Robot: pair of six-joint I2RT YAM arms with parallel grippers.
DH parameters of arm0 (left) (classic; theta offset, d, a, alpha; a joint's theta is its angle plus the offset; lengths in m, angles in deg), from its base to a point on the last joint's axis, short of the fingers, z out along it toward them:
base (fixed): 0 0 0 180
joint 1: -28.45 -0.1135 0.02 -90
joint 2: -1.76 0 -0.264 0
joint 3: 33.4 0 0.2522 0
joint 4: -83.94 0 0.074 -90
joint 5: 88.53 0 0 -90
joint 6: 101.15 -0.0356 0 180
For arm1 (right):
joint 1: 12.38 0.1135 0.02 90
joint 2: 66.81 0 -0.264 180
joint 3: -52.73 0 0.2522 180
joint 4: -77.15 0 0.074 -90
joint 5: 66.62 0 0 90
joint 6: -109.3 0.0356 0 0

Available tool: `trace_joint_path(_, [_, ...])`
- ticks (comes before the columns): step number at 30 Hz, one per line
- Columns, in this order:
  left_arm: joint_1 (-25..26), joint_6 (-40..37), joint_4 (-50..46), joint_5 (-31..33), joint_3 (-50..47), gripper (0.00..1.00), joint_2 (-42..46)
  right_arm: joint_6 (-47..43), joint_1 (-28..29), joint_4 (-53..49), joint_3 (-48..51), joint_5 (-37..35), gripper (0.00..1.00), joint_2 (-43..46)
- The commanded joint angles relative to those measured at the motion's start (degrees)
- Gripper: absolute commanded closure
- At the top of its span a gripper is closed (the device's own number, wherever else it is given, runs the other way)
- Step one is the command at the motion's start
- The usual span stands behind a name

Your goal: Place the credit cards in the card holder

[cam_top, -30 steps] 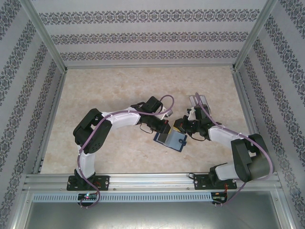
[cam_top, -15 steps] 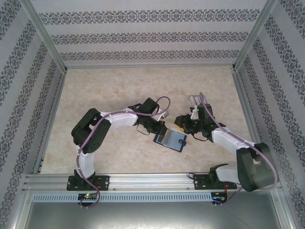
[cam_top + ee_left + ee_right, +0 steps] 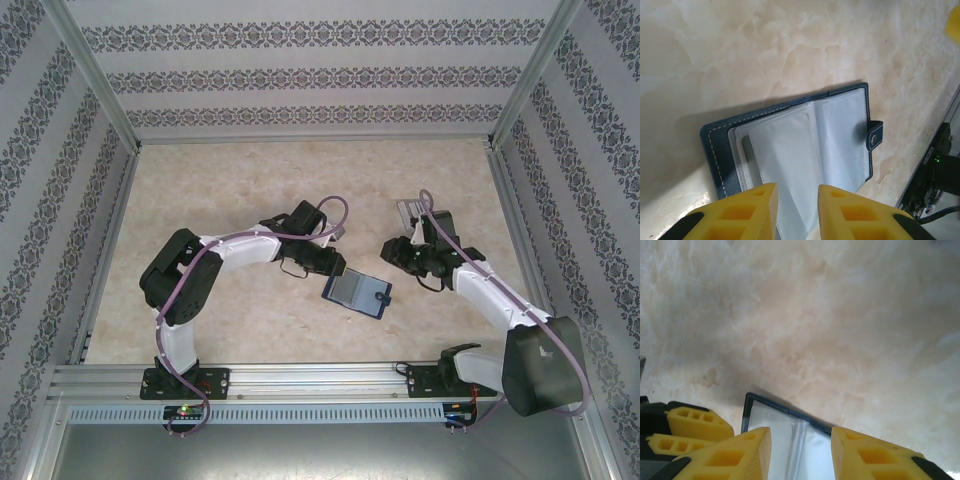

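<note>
One open card holder (image 3: 805,145), one left tool (image 3: 797,192), one right tool (image 3: 800,437).

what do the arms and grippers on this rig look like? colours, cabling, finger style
The left arm and right arm both have white link shells between bulky black joint housings, on black bases. A lilac cable loops along each arm. The left gripper and right gripper carry chunky yellow fingers with rectangular cut-outs, on black mounts.
</note>
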Motion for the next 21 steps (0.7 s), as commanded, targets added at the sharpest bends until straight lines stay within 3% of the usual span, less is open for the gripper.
trace_joint_path(1, [-0.93, 0.21, 1.56, -1.61, -1.18, 0.72, 0.81, -4.47, -0.97, -4.24, -2.99, -2.95, 0.62, 0.64])
trace_joint_path(5, [-1.27, -0.2, 0.92, 0.14, -1.74, 0.69, 1.58, -7.11, -3.06, -7.57, -5.7, -4.68, 0.6, 0.3])
trace_joint_path(7, [-1.39, -1.17, -0.15, 2.9, -2.18, 0.62, 2.99, -8.74, -3.51, -8.99, -7.18, -6.65, 0.6, 0.23])
trace_joint_path(10, [-1.41, -3.69, -2.8, 12.17, -2.66, 0.54, 4.74, -13.38, -3.89, -11.0, -10.28, -8.32, 0.66, -1.09])
trace_joint_path(13, [-1.66, -4.1, -4.27, 19.92, -3.61, 0.41, 6.33, -18.04, -4.06, -15.75, -16.19, -13.72, 0.64, -4.73])
trace_joint_path(18, [-1.99, -3.15, 0.96, 11.9, -5.15, 0.38, 5.25, -23.07, -4.37, -21.38, -26.32, -18.78, 0.61, -14.44])
trace_joint_path(21, [-1.98, -3.64, 5.17, 10.74, -7.66, 0.38, 5.3, -25.21, -4.33, -23.33, -31.36, -21.74, 0.59, -20.17])
